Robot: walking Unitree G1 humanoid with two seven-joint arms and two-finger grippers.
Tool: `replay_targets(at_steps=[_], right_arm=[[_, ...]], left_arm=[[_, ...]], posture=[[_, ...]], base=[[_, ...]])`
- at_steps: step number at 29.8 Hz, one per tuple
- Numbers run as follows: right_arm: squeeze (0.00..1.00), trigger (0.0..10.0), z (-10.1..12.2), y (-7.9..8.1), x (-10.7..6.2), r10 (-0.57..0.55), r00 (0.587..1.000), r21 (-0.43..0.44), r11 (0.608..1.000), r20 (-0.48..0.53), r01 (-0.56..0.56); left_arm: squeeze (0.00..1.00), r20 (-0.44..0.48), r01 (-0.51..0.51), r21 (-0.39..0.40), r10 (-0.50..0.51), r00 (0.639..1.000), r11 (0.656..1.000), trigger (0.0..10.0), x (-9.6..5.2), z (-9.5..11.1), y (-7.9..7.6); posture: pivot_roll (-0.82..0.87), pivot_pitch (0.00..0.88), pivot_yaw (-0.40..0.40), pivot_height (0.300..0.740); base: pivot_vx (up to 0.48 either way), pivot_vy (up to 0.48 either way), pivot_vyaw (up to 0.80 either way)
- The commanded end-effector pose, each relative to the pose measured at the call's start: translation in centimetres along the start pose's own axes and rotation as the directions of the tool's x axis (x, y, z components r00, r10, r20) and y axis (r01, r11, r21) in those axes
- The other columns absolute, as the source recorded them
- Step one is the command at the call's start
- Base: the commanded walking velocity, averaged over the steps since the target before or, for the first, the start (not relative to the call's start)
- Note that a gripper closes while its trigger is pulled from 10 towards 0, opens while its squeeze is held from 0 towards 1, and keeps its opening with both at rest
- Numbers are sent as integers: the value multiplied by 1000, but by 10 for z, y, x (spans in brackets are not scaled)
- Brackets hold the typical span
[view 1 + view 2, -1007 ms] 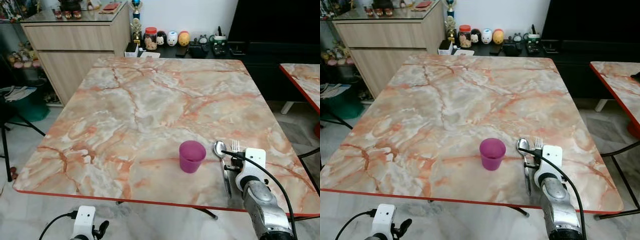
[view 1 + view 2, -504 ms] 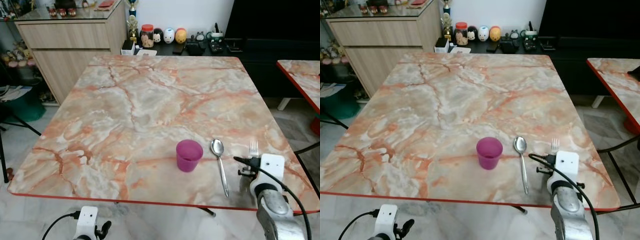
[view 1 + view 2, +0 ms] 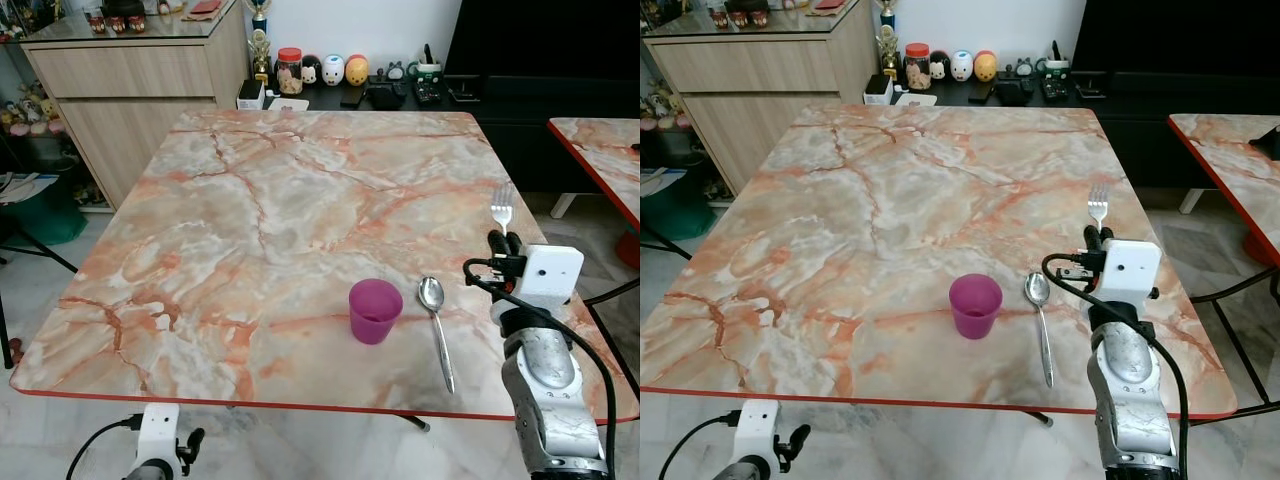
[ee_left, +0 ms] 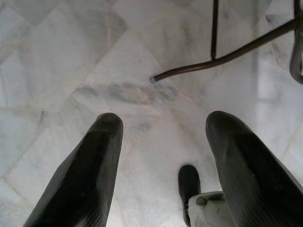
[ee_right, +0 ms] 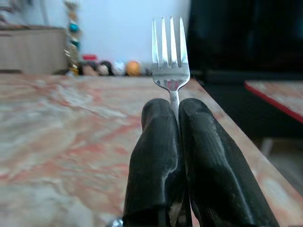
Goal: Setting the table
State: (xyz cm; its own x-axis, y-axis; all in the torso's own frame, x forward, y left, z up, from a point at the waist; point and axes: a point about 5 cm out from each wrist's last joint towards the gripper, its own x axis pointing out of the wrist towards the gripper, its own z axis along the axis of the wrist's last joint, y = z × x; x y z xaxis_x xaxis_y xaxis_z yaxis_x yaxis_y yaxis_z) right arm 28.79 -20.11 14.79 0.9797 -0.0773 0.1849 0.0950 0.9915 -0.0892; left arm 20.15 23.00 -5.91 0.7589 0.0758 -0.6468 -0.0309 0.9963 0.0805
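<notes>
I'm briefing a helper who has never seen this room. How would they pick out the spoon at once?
Start at the big marble table with the red edge and look along its near side, toward the right. Beside the purple cup lies the spoon, flat on the marble with its bowl pointing away. Unlike the fork, held upright in the right gripper, it rests free on the table.

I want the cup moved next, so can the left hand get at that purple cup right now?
Probably not: the left hand hangs open below the table edge, pointing at the floor, while the purple cup sits well in on top.
</notes>
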Motion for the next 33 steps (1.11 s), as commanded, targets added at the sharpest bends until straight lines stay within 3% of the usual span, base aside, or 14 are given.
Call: replay_targets(at_steps=[1,7,10,22,33], right_arm=[[0,10000,13,2,-2,11,996,-28,1000,85,-9],[0,10000,15,1,-7,-7,992,-40,999,127,12],[0,10000,18,0,-5,-8,989,-51,999,147,16],[0,10000,19,-1,-3,-17,987,-52,998,159,26],[0,10000,23,-3,0,-43,982,-27,998,185,48]], left_arm=[[0,-37,5,26,-4,999,1000,10000,-2,-8,-1],[0,-80,-26,58,31,996,998,10000,-9,-21,11],[0,-100,-60,9,60,993,998,10000,-13,-27,19],[0,-114,-39,19,41,993,999,10000,-15,-34,14],[0,-102,-50,7,51,993,999,10000,-14,-30,17]], posture=[[-7,0,7,740],[-5,0,6,740],[-2,0,3,740],[-2,0,3,740],[0,0,4,740]], base=[[0,0,0],[0,0,0],[0,0,0],[0,0,0],[0,-407,0]])
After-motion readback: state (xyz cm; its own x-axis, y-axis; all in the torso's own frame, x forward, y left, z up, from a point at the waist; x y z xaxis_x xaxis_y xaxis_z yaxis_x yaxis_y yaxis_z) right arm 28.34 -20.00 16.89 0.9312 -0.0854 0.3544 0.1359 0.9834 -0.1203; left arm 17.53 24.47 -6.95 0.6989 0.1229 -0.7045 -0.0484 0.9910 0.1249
